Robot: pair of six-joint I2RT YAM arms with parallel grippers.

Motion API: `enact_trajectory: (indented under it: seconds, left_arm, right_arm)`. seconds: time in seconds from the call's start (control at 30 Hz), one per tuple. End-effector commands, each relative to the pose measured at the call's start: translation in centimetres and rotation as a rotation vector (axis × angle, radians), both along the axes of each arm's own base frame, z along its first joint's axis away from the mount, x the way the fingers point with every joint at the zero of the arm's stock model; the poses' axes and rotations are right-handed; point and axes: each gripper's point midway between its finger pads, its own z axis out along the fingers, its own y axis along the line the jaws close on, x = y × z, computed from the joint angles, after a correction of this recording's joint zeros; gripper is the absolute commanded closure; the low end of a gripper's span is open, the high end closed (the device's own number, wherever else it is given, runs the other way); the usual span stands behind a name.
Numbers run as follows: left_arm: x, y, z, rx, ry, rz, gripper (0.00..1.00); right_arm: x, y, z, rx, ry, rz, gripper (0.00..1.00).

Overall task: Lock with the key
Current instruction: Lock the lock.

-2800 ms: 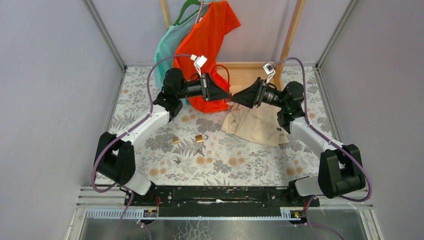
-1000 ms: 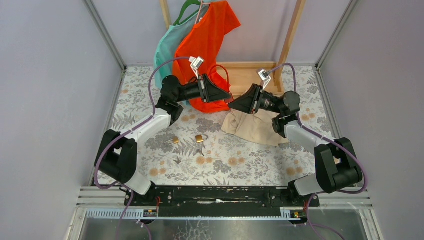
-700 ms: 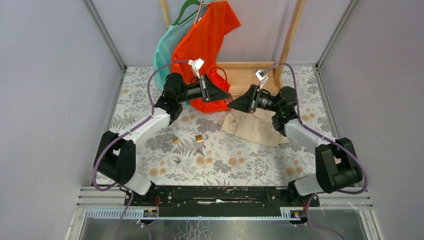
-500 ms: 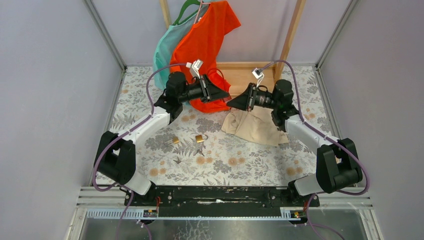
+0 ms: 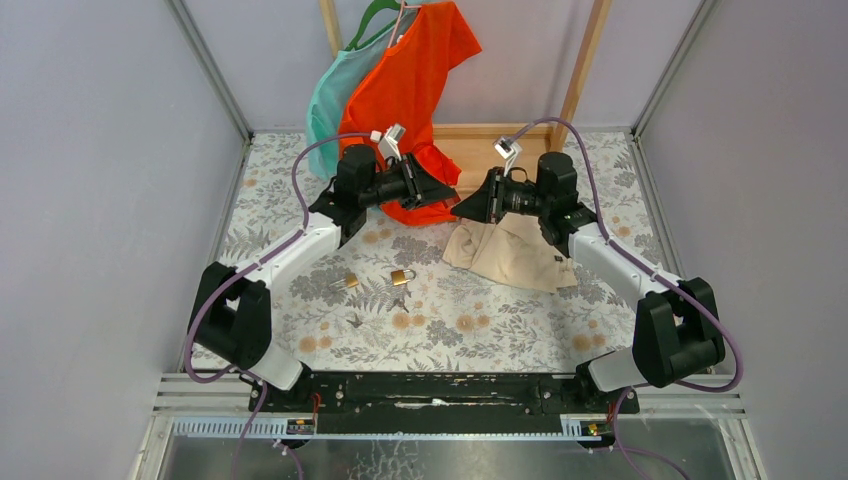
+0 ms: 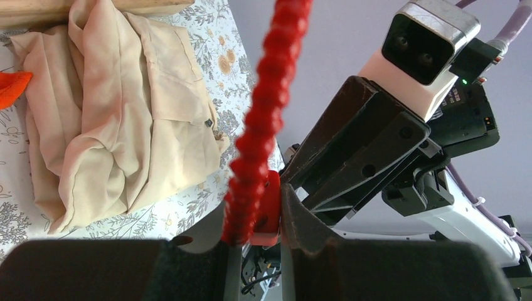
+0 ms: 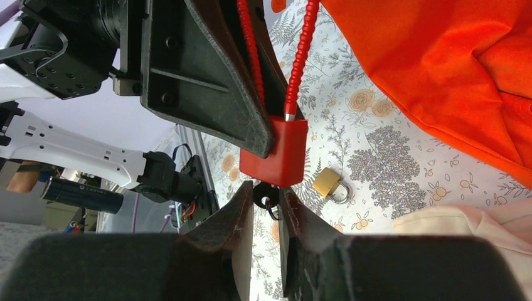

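A red lock body (image 7: pixel 276 153) with a red ribbed cable (image 7: pixel 300 56) hangs in the air above the table. My left gripper (image 6: pixel 254 210) is shut on this lock body (image 6: pixel 266 210), with the cable (image 6: pixel 270 81) running up past its fingers. My right gripper (image 7: pixel 266 195) is shut on the black head of a key (image 7: pixel 263 193) that sits at the lock's bottom end. In the top view the left gripper (image 5: pixel 446 194) and the right gripper (image 5: pixel 462 208) meet tip to tip over the beige garment's edge.
Two brass padlocks (image 5: pixel 402 275) (image 5: pixel 347 282) and small loose keys (image 5: pixel 400 302) lie on the flowered table; one padlock (image 7: pixel 329 183) shows below the lock. A beige garment (image 5: pixel 510 250) lies right of centre. Orange (image 5: pixel 410 70) and teal (image 5: pixel 335 95) shirts hang on a wooden rack (image 5: pixel 580 70).
My right arm has moved down a little and turned, keeping the gripper tip at the red lock. The left gripper has shifted slightly and still holds the lock.
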Motion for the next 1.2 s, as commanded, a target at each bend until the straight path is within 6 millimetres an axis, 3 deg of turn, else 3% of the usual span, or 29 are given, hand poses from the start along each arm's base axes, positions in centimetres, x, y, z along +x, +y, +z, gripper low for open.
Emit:
enact_trajectory:
  seconds: [0.0, 0.2, 0.37, 0.7, 1.17]
  left_arm:
    - [0.0, 0.0, 0.7, -0.011, -0.048, -0.012, 1.00]
    - [-0.5, -0.2, 1.2, -0.042, -0.073, -0.037, 1.00]
    - [-0.7, -0.3, 1.6, -0.065, -0.083, -0.054, 1.00]
    - [-1.2, -0.5, 2.8, -0.129, -0.096, -0.081, 1.00]
    - [-1.2, -0.6, 2.9, -0.136, -0.098, -0.081, 1.00]
  right_arm:
    - [0.3, -0.8, 3.6, 0.085, -0.072, -0.018, 0.72]
    - [-0.6, -0.8, 4.2, 0.148, -0.063, 0.023, 0.51]
    - [-1.1, -0.8, 4.2, 0.164, -0.055, 0.039, 0.48]
    - [-1.7, -0.7, 2.8, 0.171, -0.044, 0.067, 0.49]
    - [-2.3, 0.1, 3.3, 0.197, -0.048, 0.102, 0.71]
